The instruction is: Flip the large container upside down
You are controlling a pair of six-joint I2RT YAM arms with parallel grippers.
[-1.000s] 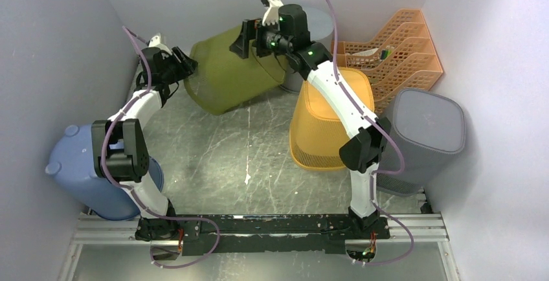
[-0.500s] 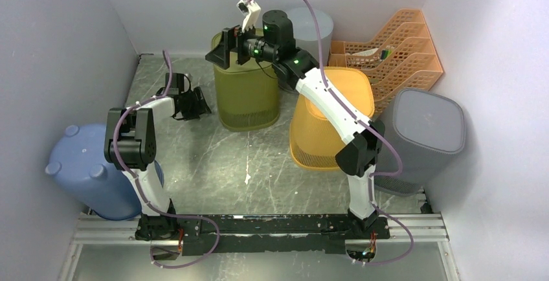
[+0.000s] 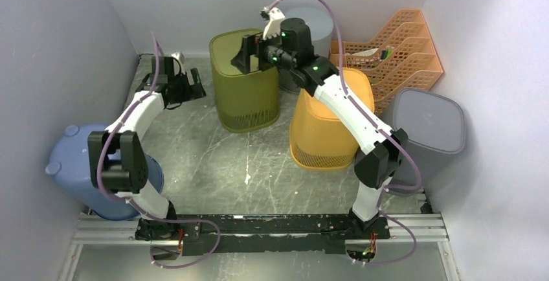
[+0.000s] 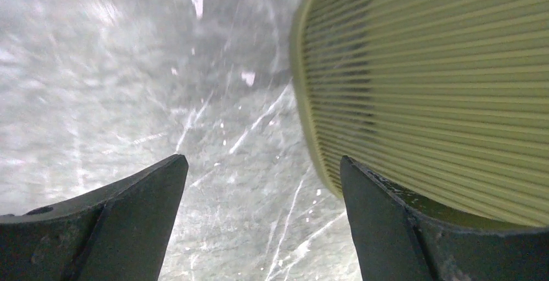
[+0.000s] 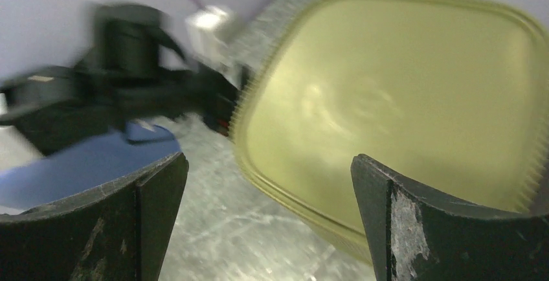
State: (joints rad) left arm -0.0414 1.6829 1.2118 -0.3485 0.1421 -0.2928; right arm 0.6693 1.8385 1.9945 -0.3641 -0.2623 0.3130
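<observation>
Close to my bases nothing is in play: the blue tub point(image 3: 78, 164) sits by my left elbow, the orange basket point(image 3: 324, 132) and grey bin point(image 3: 428, 129) by my right arm. Out across the table point(image 3: 220, 158), here's the news. A second ago the olive container point(image 3: 249, 93) was tipped on its side between my two grippers. Half a second ago it came down flat. Now it stands on its own at the back centre, rim on the table, closed base facing up.

My left gripper point(image 3: 183, 87) has pulled off to the container's left, fingers spread wide and empty. My wrist view shows bare table in the gap and the slatted wall just beside one finger; I can't tell whether they touch. My right gripper point(image 3: 246, 53) hovers over the base, fingers wide too, holding nothing, looking down on that smooth bottom.

Both have let go and it isn't toppling. I'd call the flip done; what's left is backing both arms away without clipping it.
</observation>
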